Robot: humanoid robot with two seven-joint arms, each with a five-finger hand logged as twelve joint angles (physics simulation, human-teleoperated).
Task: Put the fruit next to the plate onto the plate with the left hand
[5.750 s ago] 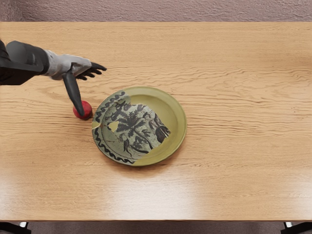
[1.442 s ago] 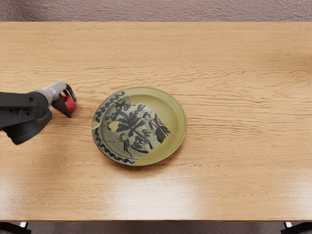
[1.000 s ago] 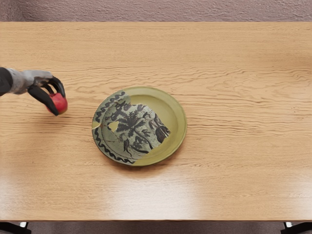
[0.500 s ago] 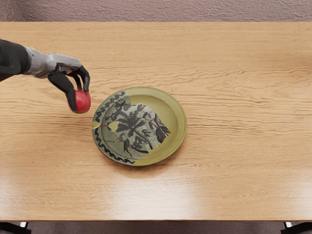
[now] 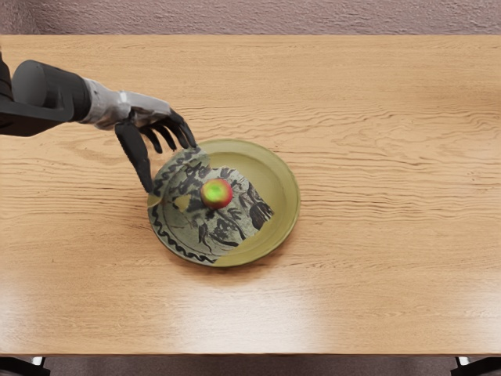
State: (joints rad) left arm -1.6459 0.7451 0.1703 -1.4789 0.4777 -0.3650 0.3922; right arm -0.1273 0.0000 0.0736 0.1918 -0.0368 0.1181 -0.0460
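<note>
Fruit [image 5: 217, 193] is seen lying on the plate [image 5: 285, 205], near its middle and apart from the hand. The left hand [image 5: 153, 133] is held over the plate's far left rim, fingers spread, with nothing grasped.

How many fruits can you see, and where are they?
1. The fruit, red and green, lies on the plate, near its middle. The left hand is open over the plate's left rim, and it covers too little to hide another fruit.
</note>
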